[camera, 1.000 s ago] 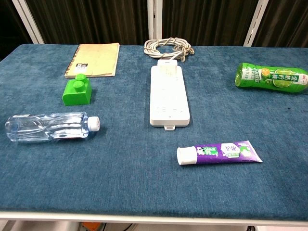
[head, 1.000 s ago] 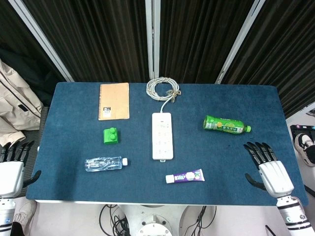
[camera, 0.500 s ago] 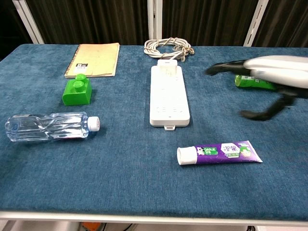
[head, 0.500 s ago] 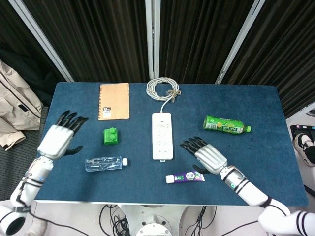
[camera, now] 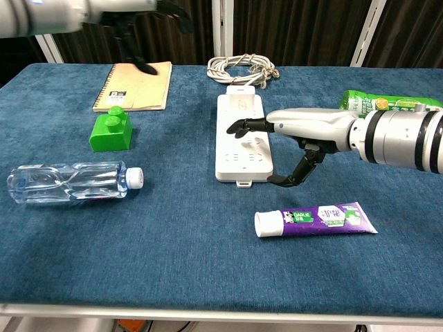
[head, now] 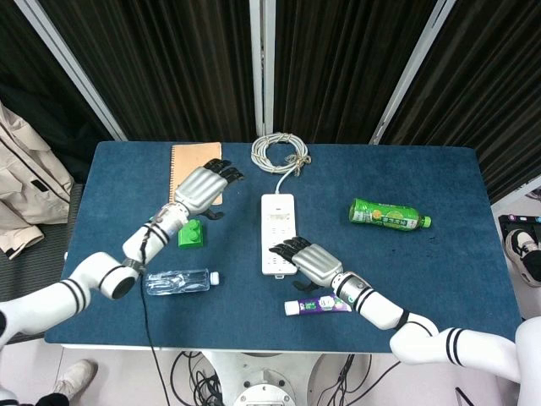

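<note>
From the head view, the left robot hand [head: 203,183] hung over the lower right part of the notebook [head: 188,166], fingers spread and holding nothing, with the green block [head: 190,233] just below it. The right robot hand [head: 306,258] hovered, fingers apart and empty, over the lower right edge of the power strip [head: 279,227], with the toothpaste tube [head: 318,304] near it on the blue surface [head: 406,279]. A water bottle [head: 177,281], a green drink bottle [head: 386,215] and a coiled cable [head: 281,153] lay further off

From the chest view, the right robot hand [camera: 297,135] reached flat above the power strip [camera: 242,138], thumb hanging down toward the toothpaste tube [camera: 315,220]. The left robot hand [camera: 135,17] appeared blurred above the notebook [camera: 135,84]. Both seemed at the approach stage; a grasp would next call for lowering and closing the fingers
</note>
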{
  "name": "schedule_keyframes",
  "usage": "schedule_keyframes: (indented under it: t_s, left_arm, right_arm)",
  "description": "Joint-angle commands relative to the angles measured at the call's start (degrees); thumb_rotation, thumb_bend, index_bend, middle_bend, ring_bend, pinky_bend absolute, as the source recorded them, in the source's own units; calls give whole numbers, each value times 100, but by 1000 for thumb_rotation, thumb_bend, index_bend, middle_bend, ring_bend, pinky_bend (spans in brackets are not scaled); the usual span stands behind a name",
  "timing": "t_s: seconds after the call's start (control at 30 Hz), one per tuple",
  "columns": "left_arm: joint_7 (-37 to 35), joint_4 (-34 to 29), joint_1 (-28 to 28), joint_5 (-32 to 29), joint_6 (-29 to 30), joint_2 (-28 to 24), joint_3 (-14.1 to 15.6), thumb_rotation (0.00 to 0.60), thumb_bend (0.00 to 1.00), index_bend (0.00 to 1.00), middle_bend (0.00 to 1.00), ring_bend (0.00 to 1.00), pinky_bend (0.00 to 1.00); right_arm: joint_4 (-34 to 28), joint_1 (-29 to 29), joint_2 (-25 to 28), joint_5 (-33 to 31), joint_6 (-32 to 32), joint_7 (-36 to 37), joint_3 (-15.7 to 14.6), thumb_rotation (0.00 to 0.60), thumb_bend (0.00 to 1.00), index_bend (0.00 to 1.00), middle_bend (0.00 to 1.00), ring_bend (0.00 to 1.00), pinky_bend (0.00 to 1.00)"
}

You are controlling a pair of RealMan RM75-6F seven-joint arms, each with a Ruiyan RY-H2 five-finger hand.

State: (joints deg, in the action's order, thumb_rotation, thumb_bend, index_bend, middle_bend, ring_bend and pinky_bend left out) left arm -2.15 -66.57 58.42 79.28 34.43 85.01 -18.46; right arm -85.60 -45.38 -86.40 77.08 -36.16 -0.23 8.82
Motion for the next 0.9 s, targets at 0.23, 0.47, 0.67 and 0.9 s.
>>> schedule_keyframes:
  t_s: [0.23, 0.47, 0.67, 0.9]
  left_arm:
    - [-943, 1416, 1038, 223, -583, 1095, 186, 600, 189, 240, 212, 116, 175]
    - [-1577, 2072, 1381, 599, -512, 1557, 504, 600, 189, 261, 217, 116, 175]
    - [-2253, 2732, 1638, 1004, -267, 1967, 852, 600, 194, 305, 254, 148, 196]
    - [-3045, 3665, 1846, 1415, 105, 2500, 1317, 600, 223, 351, 302, 228, 276]
  right_arm:
    - [151, -53, -104, -14, -99, 160, -106, 600, 327, 0, 93, 0, 0]
    - [247, -104, -149, 26, -133, 319, -165, 600, 327, 0, 96, 0, 0]
    - [315, -161, -206, 26, -133, 361, -209, 600, 327, 0, 97, 0, 0]
    - [360, -188, -221, -46, -146, 346, -254, 600, 327, 1, 98, 0, 0]
